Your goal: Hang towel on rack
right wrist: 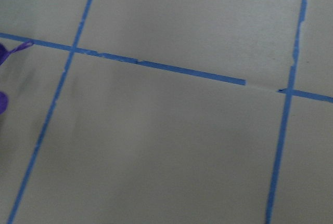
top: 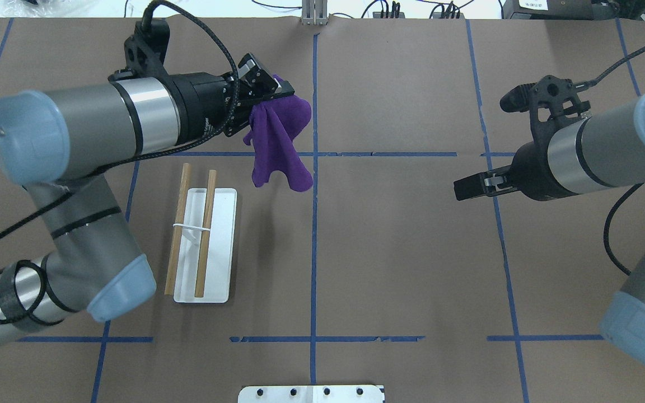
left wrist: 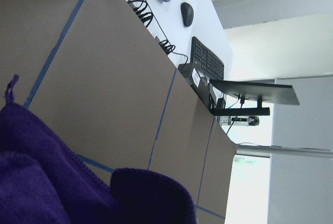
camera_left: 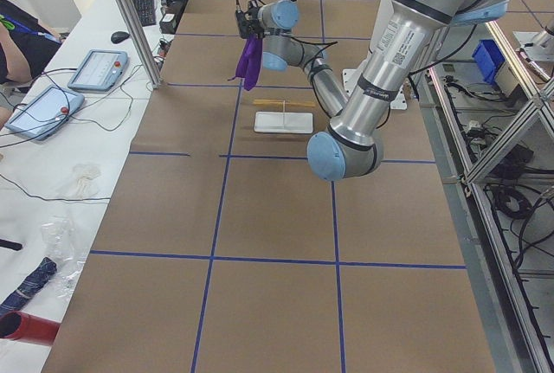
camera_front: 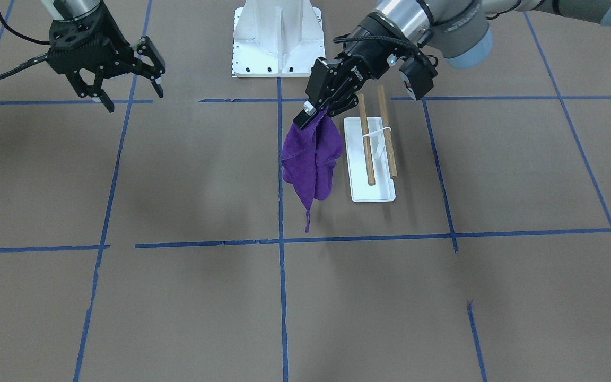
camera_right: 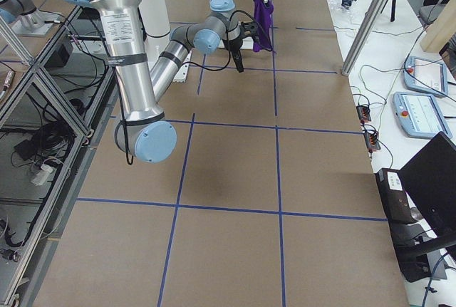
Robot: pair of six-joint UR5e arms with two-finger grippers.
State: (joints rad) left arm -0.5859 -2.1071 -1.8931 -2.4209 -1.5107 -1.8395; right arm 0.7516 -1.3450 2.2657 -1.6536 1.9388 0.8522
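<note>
My left gripper [camera_front: 312,110] is shut on the top edge of the deep-purple towel [camera_front: 311,159]. The towel hangs free above the table, just beside the rack and level with the far ends of its rods. The rack has a flat white base [camera_front: 372,192] and two parallel tan wooden rods [camera_front: 366,140] with a white band around them. In the overhead view the towel [top: 277,140] hangs from the left gripper [top: 282,92], beyond and to the right of the rack [top: 219,246]. The towel fills the lower left wrist view [left wrist: 52,182]. My right gripper [camera_front: 134,98] is open and empty, far off to the side [top: 465,188].
A large white bolted pedestal [camera_front: 279,40] stands at the robot's edge of the table, near the rack. Blue tape lines [top: 314,224] cross the brown table cover. Operator tablets [camera_left: 52,105] lie on a side desk beyond the table.
</note>
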